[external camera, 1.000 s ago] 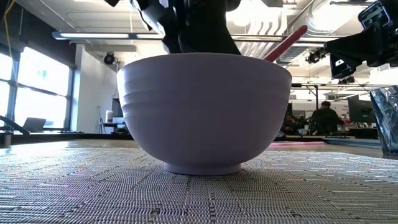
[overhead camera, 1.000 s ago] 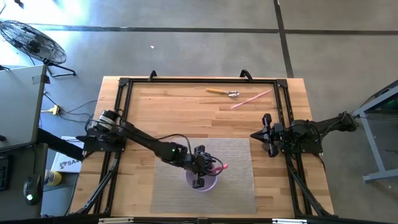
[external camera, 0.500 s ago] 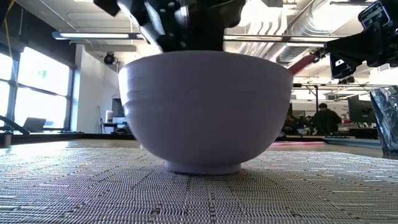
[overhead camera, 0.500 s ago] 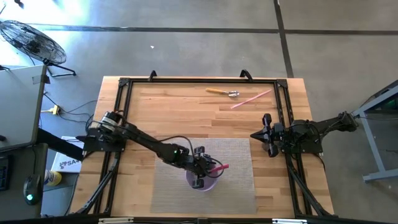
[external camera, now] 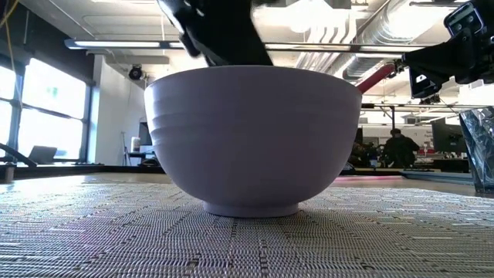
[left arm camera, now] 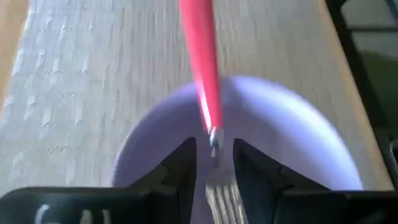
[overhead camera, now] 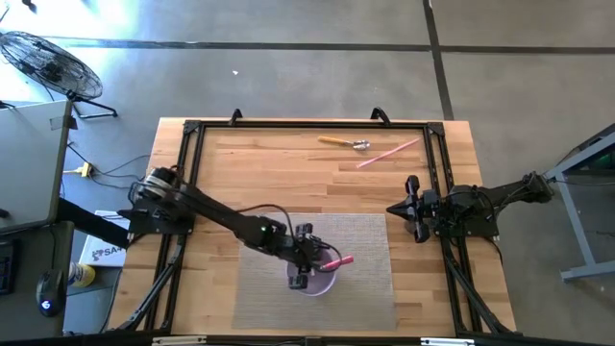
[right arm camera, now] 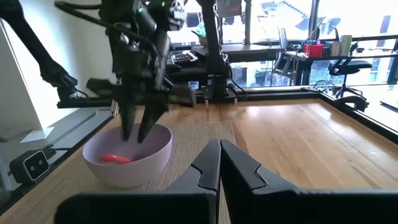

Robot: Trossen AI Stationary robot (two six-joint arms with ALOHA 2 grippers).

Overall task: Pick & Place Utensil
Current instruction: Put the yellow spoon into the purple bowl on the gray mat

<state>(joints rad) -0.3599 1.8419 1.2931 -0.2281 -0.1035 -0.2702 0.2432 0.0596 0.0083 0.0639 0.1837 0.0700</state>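
Observation:
A lavender bowl (overhead camera: 323, 284) (external camera: 255, 139) stands on a grey woven mat (overhead camera: 370, 245). A fork with a pink handle (overhead camera: 337, 260) (left arm camera: 200, 62) lies in it, tines down inside and the handle leaning on the rim toward the table's right (external camera: 376, 76). My left gripper (overhead camera: 301, 276) (left arm camera: 213, 148) (right arm camera: 137, 127) hangs over the bowl, pointing down, open. Its fingers stand on either side of the fork's metal neck without touching it. My right gripper (overhead camera: 404, 208) (right arm camera: 219, 163) waits shut near the table's right edge.
A wooden-handled spoon (overhead camera: 344, 143) and a thin pink stick (overhead camera: 387, 153) lie near the table's far edge. A black frame (overhead camera: 192, 130) runs round the wooden top. Bare wood lies between the mat and the far edge.
The fork's pink handle has tipped from a steep slant down to a lower one and now rests on the bowl's rim. My left gripper has shifted slightly toward the table's left, staying over the bowl.

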